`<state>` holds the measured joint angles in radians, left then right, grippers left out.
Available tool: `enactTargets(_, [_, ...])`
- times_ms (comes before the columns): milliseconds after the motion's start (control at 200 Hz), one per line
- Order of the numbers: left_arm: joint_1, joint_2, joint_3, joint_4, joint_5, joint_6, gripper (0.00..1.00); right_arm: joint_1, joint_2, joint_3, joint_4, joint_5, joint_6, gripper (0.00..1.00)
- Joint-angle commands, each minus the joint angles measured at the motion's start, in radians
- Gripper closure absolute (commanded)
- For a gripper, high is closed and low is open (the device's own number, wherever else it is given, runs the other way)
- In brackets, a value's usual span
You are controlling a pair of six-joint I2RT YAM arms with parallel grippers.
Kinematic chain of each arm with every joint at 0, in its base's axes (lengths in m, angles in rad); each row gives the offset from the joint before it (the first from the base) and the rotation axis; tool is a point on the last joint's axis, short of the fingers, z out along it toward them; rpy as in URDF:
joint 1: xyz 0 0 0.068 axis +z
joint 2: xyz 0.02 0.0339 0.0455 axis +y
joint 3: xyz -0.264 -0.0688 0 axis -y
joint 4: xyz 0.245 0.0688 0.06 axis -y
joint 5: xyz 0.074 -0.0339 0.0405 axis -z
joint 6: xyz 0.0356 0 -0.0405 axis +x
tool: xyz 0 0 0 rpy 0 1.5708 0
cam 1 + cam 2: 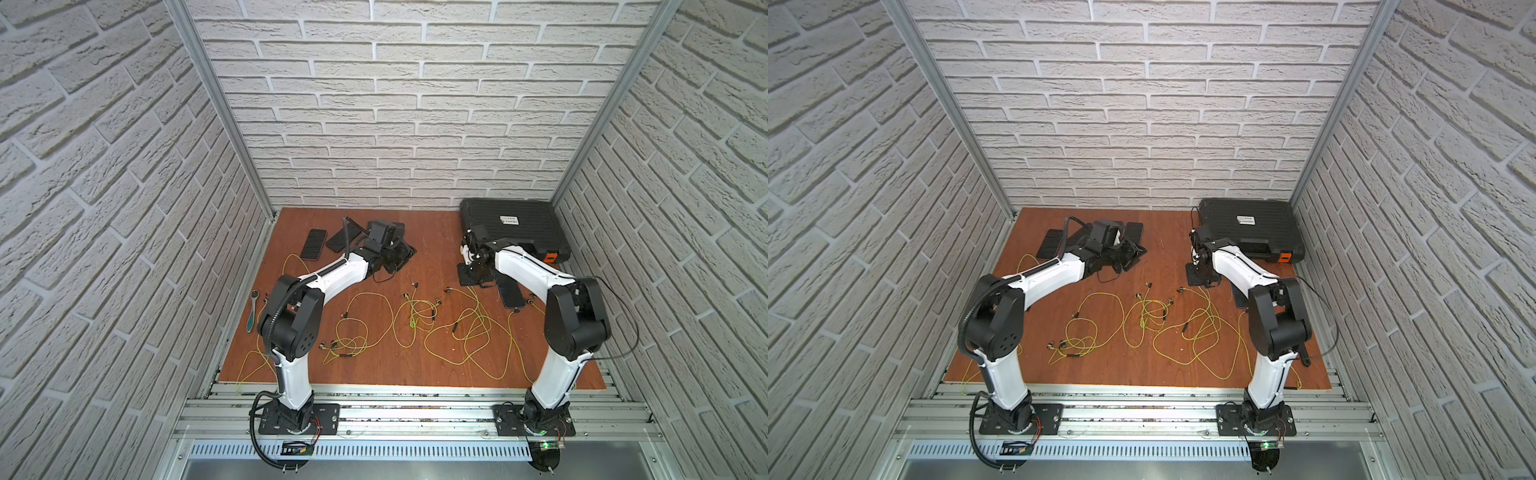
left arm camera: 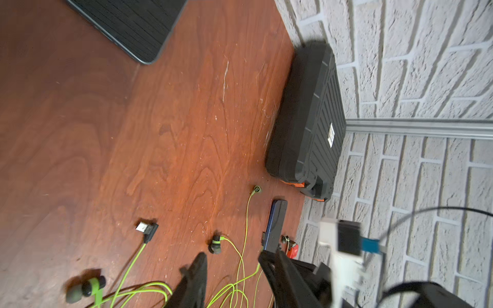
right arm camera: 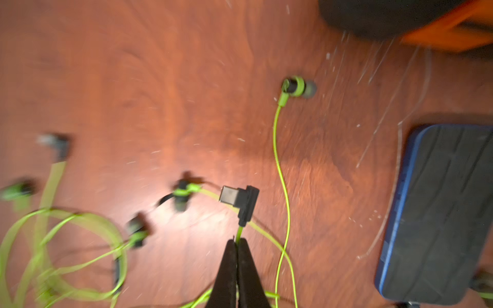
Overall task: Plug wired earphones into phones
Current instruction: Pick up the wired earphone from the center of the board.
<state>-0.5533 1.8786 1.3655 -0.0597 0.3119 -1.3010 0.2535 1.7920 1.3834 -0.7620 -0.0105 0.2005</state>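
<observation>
The right gripper (image 3: 237, 241) was clamped on an earphone cord (image 3: 239, 232) just behind its angled plug (image 3: 240, 198), near a blue-edged phone (image 3: 440, 213) at the far right; the plug was not yet inserted. The left gripper (image 2: 232, 264) stood with jaws apart, holding nothing, to the right of the far-left phones (image 1: 313, 244). Other wired earphones (image 1: 412, 316) lay loose on the wooden table (image 1: 415, 365). By this evidence, most connections were outstanding.

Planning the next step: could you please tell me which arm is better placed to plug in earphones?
Right: the right gripper pinches a cord below its plug, beside a phone; left gripper is open.
</observation>
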Motion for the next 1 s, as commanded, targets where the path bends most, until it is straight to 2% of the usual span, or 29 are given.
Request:
enactTargets(0, [-0.036,0.031,-0.009,0.160,0.070,0.014,0.55,0.031,-0.073,-0.015,-0.036,-0.125,-0.050,0.94])
enactTargets(140, [-0.065,0.077,0.007,0.230,0.133,-0.014,0.51,0.076,-0.124,-0.040,-0.010,-0.230,-0.029,0.94])
enactTargets(260, [-0.079,0.087,0.019,0.228,0.139,-0.015,0.50,0.098,-0.140,-0.050,0.027,-0.285,0.003,0.94])
enactTargets(575, [-0.103,0.071,0.002,0.204,0.142,-0.014,0.63,0.104,-0.126,-0.046,0.102,-0.264,0.069,0.94])
enactTargets(860, [-0.119,0.071,-0.015,0.222,0.156,-0.024,0.65,0.104,-0.107,-0.034,0.107,-0.238,0.079,0.94])
enactTargets(990, [-0.120,0.065,-0.014,0.208,0.158,-0.021,0.70,0.104,-0.100,-0.029,0.108,-0.222,0.084,0.94])
